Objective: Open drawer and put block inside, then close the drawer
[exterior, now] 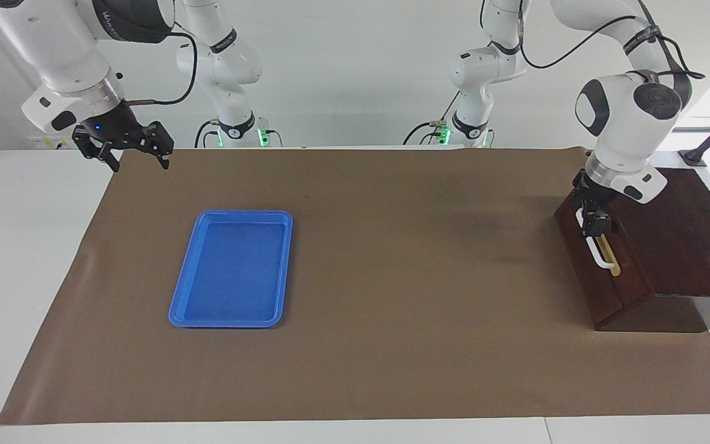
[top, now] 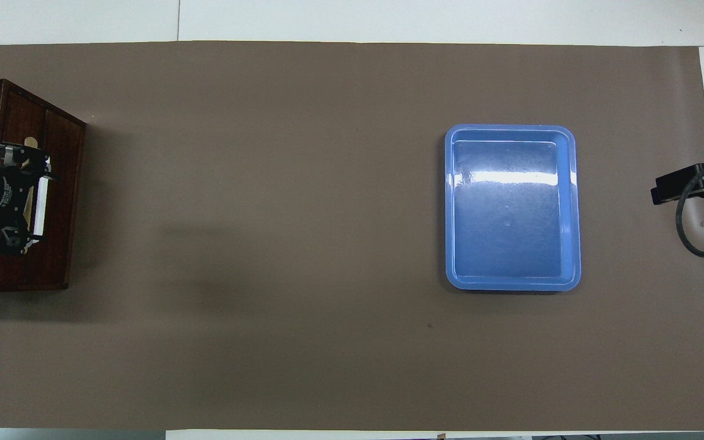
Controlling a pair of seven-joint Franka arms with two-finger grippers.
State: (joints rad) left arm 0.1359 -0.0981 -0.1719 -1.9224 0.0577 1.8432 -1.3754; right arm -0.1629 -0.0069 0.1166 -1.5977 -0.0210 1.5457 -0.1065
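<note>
The dark wooden drawer [exterior: 598, 280] [top: 58, 195] sits pushed flush into its box [exterior: 681, 228] at the left arm's end of the table. My left gripper [exterior: 595, 223] [top: 27, 198] is open, and its fingers are lifting away above the white bar handle [exterior: 599, 257] [top: 40, 211], spread along the handle's length. The block is hidden from both views. My right gripper [exterior: 140, 159] [top: 670, 194] waits open in the air over the middle of the mat's edge at the right arm's end, holding nothing.
An empty flat blue tray [exterior: 232, 268] [top: 511, 208] lies on the brown mat [exterior: 404, 277] toward the right arm's end. The mat covers most of the white table. The box overhangs the mat's edge at the left arm's end.
</note>
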